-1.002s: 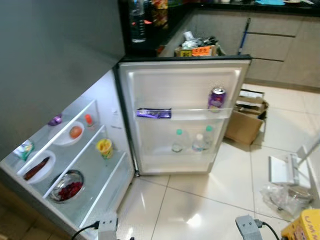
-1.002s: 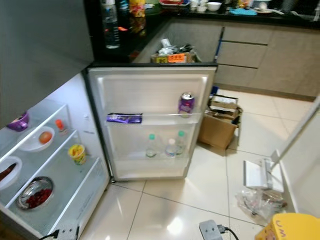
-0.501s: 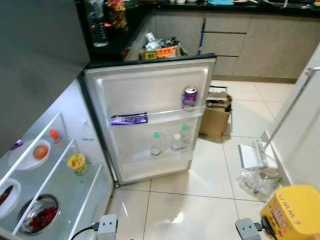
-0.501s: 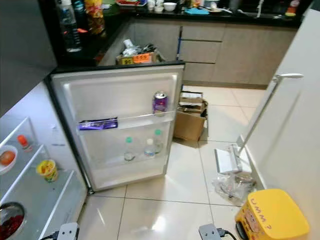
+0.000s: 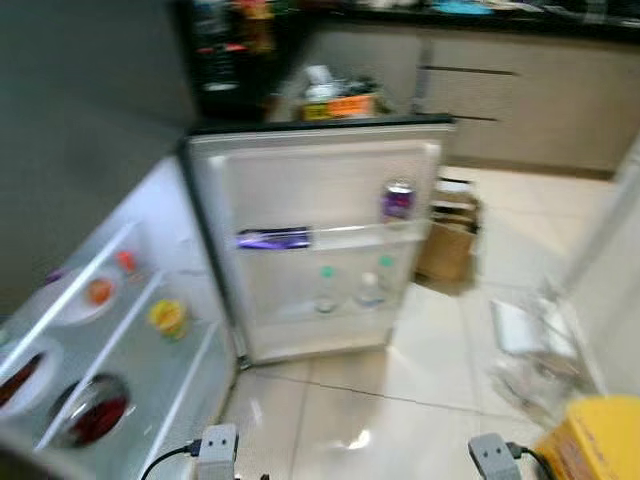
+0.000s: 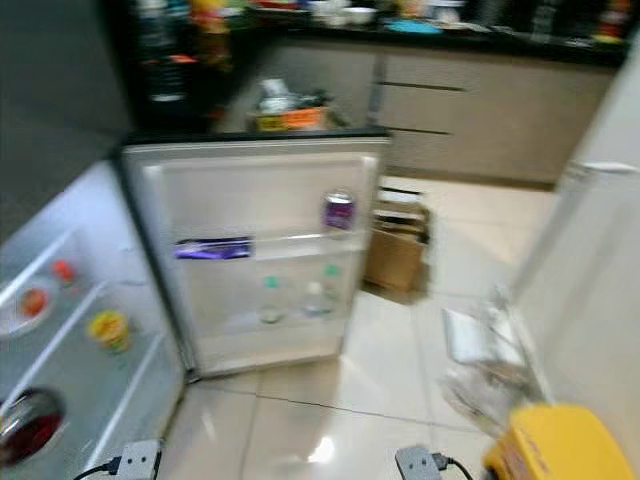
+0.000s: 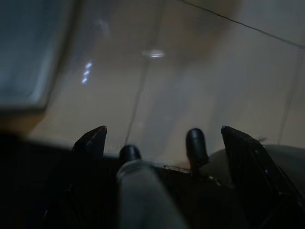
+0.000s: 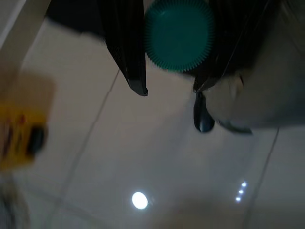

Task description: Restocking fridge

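The right tool (image 8: 169, 88) hangs low over the pale floor tiles (image 8: 143, 157), its two black fingers (image 8: 126, 45) closed on either side of a bottle with a green ribbed cap (image 8: 178, 33); the cap faces the wrist camera, so the bottle's long axis runs along the fingers and its body is hidden behind the cap. The left tool (image 7: 164, 143) also hangs over the tiles, its fingers spread wide with a clear plastic bottle between them. Just beside the right tool on the floor stands a yellow bin (image 6: 560, 450), and a little further off lies a crumpled clear plastic bag (image 6: 490, 370). Ahead of both tools the fridge door (image 5: 320, 240) stands swung open, carrying a purple can (image 5: 398, 200) and a purple packet (image 5: 273, 238) on its upper rack and small bottles (image 5: 370, 290) upright on the lower one. Off to the left tool's side, the fridge shelves (image 5: 130, 330) hold a yellow cup (image 5: 167, 317) and bowls of food (image 5: 95, 420). Beyond the door sits a cardboard box (image 5: 447, 250), then cabinets and a dark desk (image 6: 480, 40), all blurred.
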